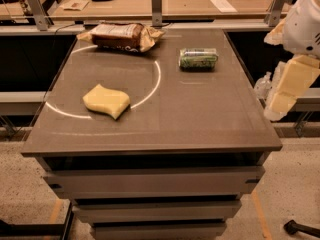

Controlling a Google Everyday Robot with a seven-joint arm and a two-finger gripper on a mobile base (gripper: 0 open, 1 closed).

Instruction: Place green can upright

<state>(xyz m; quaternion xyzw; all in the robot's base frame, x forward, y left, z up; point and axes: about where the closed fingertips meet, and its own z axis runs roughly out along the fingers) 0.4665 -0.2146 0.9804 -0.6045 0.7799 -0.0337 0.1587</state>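
The green can (198,58) lies on its side at the back right of the grey table (200,119), its long axis running left to right. It has a green-and-white label and silver ends. My gripper (286,91) hangs off the table's right edge, pale cream below the white arm, well to the right of the can and nearer the camera. It holds nothing that I can see and does not touch the can.
A brown snack bag (121,36) lies at the back of the table, left of the can. A yellow sponge (106,100) lies at the middle left. A white arc is marked on the tabletop. A wooden bench with posts (156,4) stands behind.
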